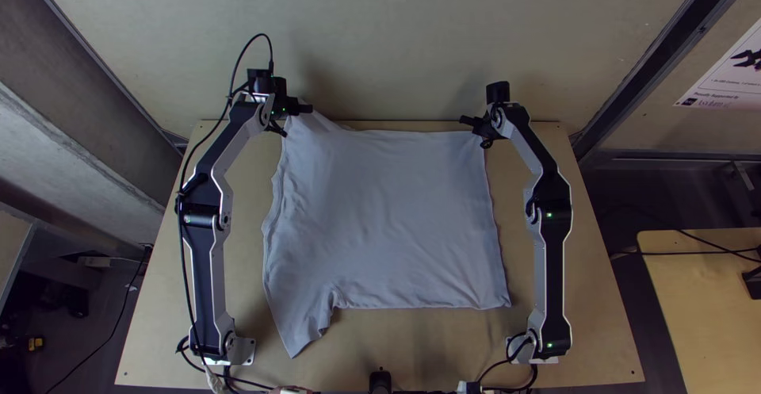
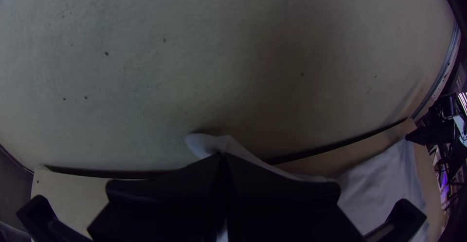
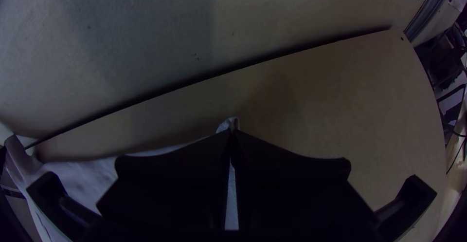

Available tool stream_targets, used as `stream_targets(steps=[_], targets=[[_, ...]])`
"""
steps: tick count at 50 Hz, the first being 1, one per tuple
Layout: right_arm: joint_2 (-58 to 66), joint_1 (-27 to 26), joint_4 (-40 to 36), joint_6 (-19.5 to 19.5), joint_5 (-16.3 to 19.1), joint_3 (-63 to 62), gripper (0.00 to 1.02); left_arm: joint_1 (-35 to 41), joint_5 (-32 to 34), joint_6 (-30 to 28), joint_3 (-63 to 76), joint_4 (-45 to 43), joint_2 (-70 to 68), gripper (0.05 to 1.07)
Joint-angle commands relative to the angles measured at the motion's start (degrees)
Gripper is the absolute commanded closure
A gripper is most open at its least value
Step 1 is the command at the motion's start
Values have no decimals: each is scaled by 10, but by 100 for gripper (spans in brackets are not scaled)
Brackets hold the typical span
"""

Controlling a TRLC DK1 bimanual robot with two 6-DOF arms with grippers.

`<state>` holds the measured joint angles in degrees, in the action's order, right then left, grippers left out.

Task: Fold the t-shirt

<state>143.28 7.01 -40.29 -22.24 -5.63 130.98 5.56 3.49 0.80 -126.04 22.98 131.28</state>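
Two grippers pinched the far corners of a t-shirt (image 1: 388, 219).
The left gripper (image 1: 296, 115) was closed on the far left corner, drawing it up into a peak; the right gripper (image 1: 477, 130) was closed on the far right one. Between the arms, the shirt lay spread and lightly wrinkled across the table (image 1: 590, 315).

The left arm (image 1: 206, 283), based near seven o'clock, and right arm (image 1: 551, 275), near five, pair silver-grey edges with black panels and green lights. A black cable (image 1: 185, 259) trails along the left one; the wide fingers (image 3: 292, 188) look plain black.
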Motion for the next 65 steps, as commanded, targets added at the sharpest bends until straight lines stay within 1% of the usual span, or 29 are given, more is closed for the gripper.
stream_targets(steps=[1,10,18,23,30,56,65], targets=[[-44,-1,0,4,-11,-3,100,-4,4,-4,26,-8,-47,105],[-70,2,-12,12,-16,-19,100,-9,19,-9,124,-36,-102,105],[-92,6,-27,20,-18,-34,100,-11,29,-19,253,-111,-177,105],[-108,7,-27,26,-21,-61,100,-12,32,-18,291,-109,-204,105],[-141,12,-27,27,-28,-109,100,-16,42,-17,339,-104,-241,105],[-267,31,-16,28,-55,-285,100,-25,45,-16,483,-72,-364,105],[-305,40,10,28,-66,-361,100,-20,45,-10,536,-72,-390,105]])
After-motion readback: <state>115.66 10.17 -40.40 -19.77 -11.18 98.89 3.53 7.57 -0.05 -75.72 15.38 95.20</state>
